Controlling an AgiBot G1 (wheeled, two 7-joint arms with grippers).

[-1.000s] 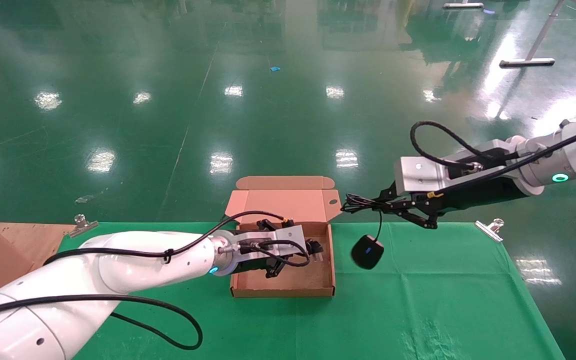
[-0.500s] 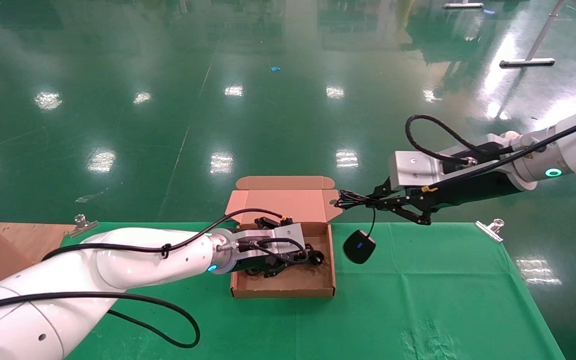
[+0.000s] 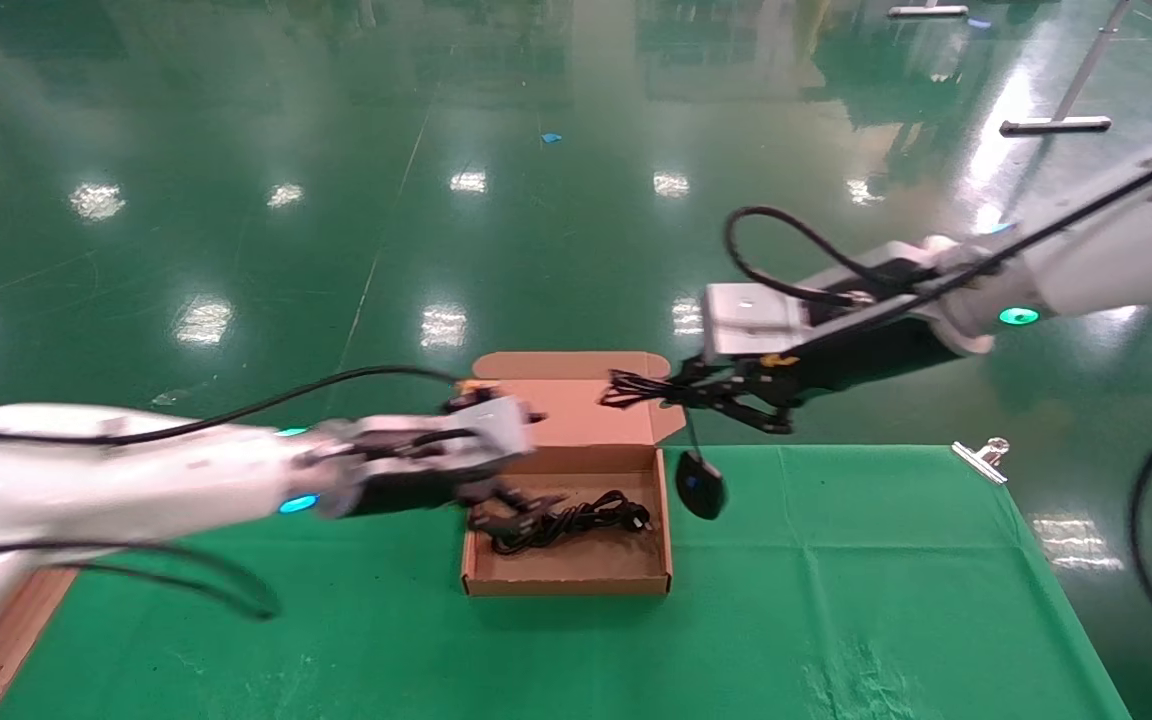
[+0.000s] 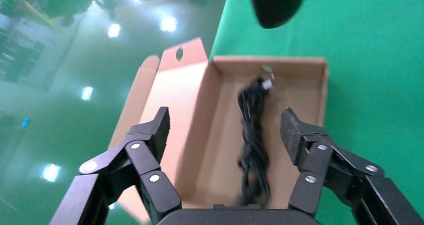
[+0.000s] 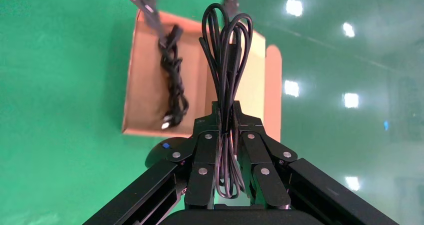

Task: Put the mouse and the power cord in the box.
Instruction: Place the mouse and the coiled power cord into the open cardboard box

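Right gripper: black fingers closed tight on the looped bundle of the mouse's thin black cable; it hangs in the air above the far right corner of the box, with the bundle sticking out past the fingertips over the raised lid.
Mouse: small black oval computer mouse with a blue scroll wheel, dangling on its cable below the right gripper, just outside the box's right wall and over the green cloth; whether it touches the cloth cannot be told.
Left gripper: black fingers spread wide with nothing between them; it sits above the left end of the box, clear of the cord beneath it.
Power cord: coiled black cable, thicker than the mouse's, lying along the floor of the box, its plug end with metal prongs toward the right wall.
Box: shallow pinkish-brown cardboard mailer, open, its hinged flap lid standing up at the far side with a small oval hole near the right corner.
Table: covered with a green cloth, held at the far right edge by a metal clip.
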